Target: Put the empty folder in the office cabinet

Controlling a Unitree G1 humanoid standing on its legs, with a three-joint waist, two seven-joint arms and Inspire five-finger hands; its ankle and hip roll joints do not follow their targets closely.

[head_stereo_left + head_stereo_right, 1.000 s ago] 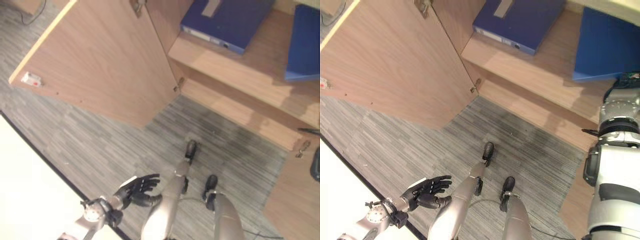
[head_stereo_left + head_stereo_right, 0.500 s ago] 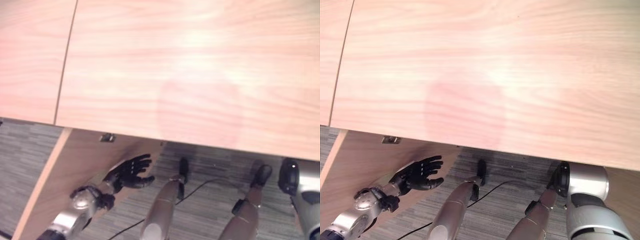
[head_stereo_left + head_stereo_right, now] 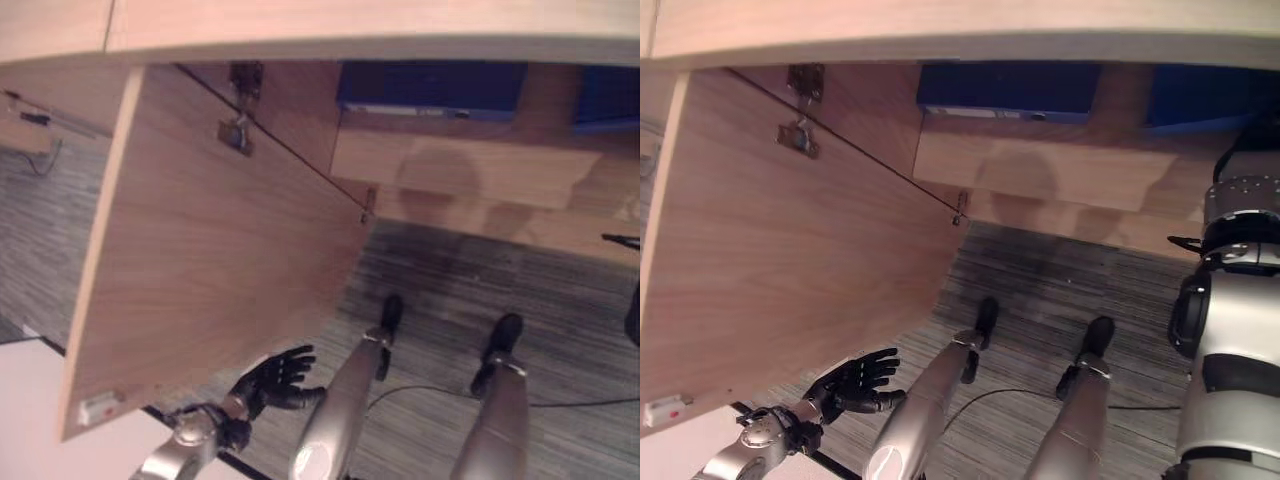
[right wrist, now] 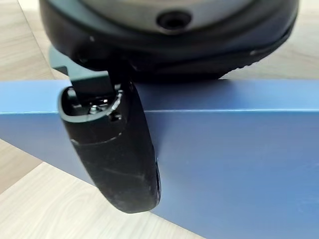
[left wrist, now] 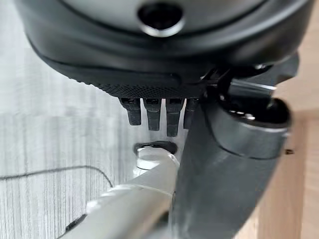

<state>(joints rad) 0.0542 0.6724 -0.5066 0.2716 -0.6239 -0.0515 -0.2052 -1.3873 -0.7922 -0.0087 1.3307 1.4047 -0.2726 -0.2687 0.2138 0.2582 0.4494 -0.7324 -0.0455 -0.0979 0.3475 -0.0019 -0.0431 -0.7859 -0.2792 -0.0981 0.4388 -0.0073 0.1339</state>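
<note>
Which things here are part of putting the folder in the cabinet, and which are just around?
Part of the job:
- blue folder, with the right hand and its thumb laid across it
- cabinet shelf
- open cabinet door

Just around:
- second blue folder lying on the shelf
- left hand, open, low by the door
- grey carpet

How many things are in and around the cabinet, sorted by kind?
Blue folders: 2, one lying on the shelf and one at the right, in the right hand
Cabinet doors swung open: 1
Door hinges: 2, upper and lower
Robot hands: 2, left hand open over the carpet, right hand with its thumb across the folder
Total: 7
</note>
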